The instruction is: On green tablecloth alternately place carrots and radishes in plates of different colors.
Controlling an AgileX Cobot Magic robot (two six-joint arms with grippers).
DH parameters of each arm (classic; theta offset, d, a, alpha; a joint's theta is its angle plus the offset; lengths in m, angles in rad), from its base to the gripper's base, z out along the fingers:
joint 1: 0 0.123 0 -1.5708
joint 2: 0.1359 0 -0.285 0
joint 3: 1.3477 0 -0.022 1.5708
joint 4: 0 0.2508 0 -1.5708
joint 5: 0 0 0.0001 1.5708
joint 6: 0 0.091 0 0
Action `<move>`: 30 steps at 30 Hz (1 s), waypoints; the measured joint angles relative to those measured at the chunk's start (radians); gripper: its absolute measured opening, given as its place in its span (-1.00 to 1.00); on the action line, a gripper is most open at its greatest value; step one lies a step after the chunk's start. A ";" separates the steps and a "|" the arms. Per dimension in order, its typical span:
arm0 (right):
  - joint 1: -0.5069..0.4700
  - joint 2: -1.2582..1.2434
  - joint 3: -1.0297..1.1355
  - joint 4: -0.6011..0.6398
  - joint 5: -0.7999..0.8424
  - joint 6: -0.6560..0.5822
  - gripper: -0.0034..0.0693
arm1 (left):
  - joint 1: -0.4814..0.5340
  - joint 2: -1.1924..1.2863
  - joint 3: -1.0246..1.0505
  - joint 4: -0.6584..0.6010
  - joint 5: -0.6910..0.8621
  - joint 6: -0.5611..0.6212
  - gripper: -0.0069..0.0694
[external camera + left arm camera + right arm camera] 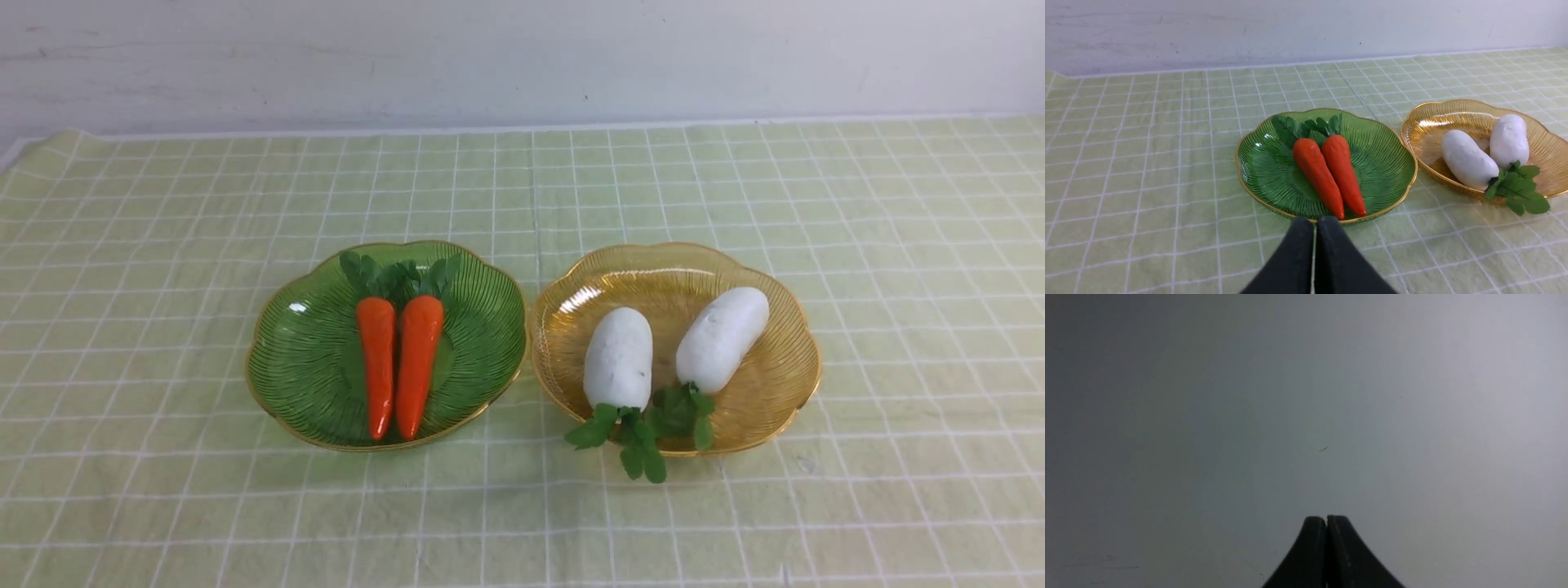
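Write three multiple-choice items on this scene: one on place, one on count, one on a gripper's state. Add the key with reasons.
1. Where do the carrots lie?
A) on the amber plate
B) on the green plate
C) on the bare cloth

2. How many radishes are there?
A) two
B) three
C) four

3. How does the left gripper stand?
A) wide open
B) shut on a carrot
C) shut, holding nothing

Key:
1: B, both carrots rest inside the green plate, leaves toward its far rim.
2: A, two white radishes lie on the amber plate.
3: C, the left gripper shows its fingertips together with nothing between them.
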 joint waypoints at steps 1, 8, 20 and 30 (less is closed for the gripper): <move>0.000 0.000 0.000 0.000 0.000 0.000 -0.94 | 0.000 0.000 0.000 0.000 0.000 0.000 -0.84; 0.000 0.000 0.000 0.000 0.000 -0.001 -0.94 | 0.000 0.000 0.005 0.004 -0.039 0.001 -0.84; 0.000 0.000 0.000 0.000 0.000 -0.001 -0.94 | 0.207 -0.055 0.365 -0.108 -0.366 0.175 -0.84; 0.000 0.000 0.000 0.000 0.000 -0.001 -0.94 | 0.245 -0.055 0.525 -0.098 -0.391 0.206 -0.84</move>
